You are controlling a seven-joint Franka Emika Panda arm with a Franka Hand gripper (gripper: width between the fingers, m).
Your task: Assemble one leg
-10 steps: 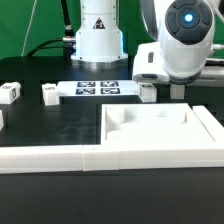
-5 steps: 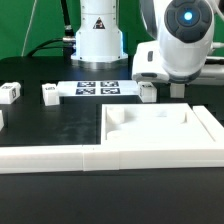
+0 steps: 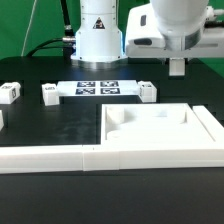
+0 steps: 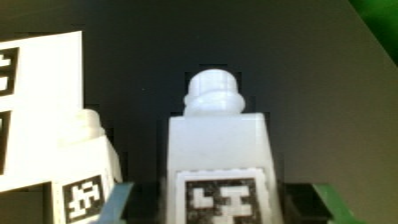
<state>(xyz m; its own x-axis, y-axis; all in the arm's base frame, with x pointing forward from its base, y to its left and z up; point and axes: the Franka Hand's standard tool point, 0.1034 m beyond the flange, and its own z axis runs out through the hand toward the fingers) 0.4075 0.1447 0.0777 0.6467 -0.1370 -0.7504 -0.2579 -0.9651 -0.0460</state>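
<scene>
the fingers (image 3: 178,66) hang well above the black worktop (image 3: 60,125), toward the exterior view's right, and hold a white leg. in the wrist view their edges sit apart on either side of the leg and grip it. another leg (image 3: 147,92) (image 4: 217,150) rests on the worktop just beside the marker board (image 3: 98,88), at that board's end on the exterior view's right. its tag faces the wrist camera and a rounded peg (image 4: 214,92) sticks out of one end. a second small post (image 3: 50,94) and a third post (image 3: 10,92) rest toward the exterior view's left. the large white panel (image 3: 205,125) lies behind the long border wall (image 3: 60,158).

Wht glossy arm shell (image 3: 165,22), base (image 3: 97,32) w/ blk marks
</scene>
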